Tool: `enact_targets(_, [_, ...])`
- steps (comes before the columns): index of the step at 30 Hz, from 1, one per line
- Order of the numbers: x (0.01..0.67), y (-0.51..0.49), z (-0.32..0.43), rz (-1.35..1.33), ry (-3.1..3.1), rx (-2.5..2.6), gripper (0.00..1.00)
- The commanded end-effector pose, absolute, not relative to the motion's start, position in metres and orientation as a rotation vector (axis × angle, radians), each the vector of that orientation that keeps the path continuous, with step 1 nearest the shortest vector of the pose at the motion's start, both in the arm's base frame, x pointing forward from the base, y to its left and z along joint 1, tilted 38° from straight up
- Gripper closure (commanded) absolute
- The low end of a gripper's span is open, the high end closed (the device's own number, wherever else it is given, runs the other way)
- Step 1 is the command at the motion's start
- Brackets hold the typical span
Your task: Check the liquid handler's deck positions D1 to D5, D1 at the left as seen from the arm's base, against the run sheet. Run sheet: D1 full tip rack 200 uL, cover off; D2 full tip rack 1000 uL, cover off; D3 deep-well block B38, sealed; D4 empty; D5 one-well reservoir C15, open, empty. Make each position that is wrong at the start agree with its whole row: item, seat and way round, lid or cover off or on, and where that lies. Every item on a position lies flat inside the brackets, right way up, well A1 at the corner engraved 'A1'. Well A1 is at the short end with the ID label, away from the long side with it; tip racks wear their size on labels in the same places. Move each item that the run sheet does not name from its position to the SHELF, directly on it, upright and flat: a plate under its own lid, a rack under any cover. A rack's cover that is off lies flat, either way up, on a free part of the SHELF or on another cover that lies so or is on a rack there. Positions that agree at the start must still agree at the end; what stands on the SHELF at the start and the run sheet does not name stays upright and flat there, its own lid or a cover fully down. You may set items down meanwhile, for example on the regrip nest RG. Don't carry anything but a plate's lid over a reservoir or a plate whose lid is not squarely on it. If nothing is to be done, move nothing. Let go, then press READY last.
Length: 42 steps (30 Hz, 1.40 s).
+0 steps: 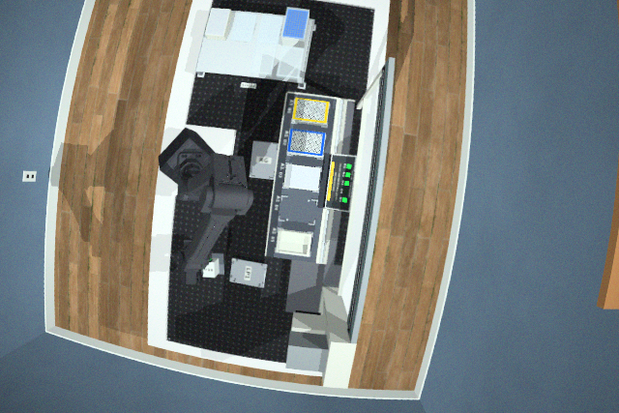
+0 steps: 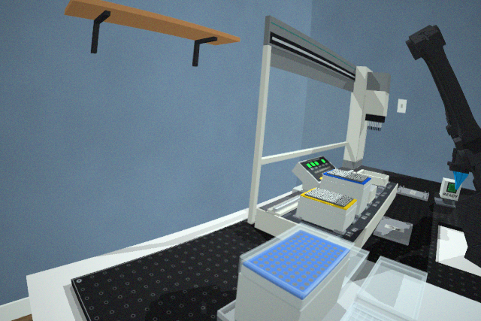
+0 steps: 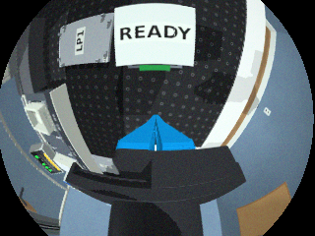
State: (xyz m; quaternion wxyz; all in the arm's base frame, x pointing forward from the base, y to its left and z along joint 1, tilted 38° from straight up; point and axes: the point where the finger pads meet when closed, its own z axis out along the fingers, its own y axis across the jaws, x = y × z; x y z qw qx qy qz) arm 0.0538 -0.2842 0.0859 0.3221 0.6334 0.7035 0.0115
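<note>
On the deck, a yellow-rimmed tip rack [image 1: 310, 109] without a cover stands at D1 and a blue-rimmed one [image 1: 307, 141] without a cover at D2. A white sealed block [image 1: 304, 177] sits at D3. D4 [image 1: 298, 211] is bare inside its brackets. A pale open reservoir [image 1: 295, 242] sits at D5. My gripper [image 2: 460, 179] is shut and empty, its blue fingertips still short of the READY button [image 2: 450, 189]. In the wrist view the shut tips [image 3: 157, 134] point at the button [image 3: 156, 35]; they do not touch it.
The SHELF [image 1: 252, 44] holds a covered blue rack [image 1: 296, 22], a white item [image 1: 218, 23] and clear covers. The RG nest [image 1: 263, 164] lies beside the deck, the LP1 nest [image 1: 244, 270] beside the button. The handler's gantry [image 2: 364, 107] rises over the deck.
</note>
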Motion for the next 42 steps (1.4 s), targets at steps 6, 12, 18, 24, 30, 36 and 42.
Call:
enact_targets(6, [0.063, -0.293, 0.075, 0.031, 1.841, 1.662, 1.0])
enact_targets(12, [0.066, -0.295, 0.071, 0.032, 1.841, 1.662, 1.0])
enact_targets(18, [0.062, -0.301, 0.081, 0.005, 1.834, 1.649, 1.0])
enact_targets(24, [0.065, -0.314, 0.088, -0.002, 1.833, 1.638, 1.0])
enact_targets(30, [0.065, -0.321, 0.091, -0.003, 1.834, 1.637, 1.0])
enact_targets(36, [0.065, -0.328, 0.095, 0.007, 1.837, 1.643, 1.0])
enact_targets(42, [0.065, -0.332, 0.097, 0.018, 1.84, 1.65, 1.0])
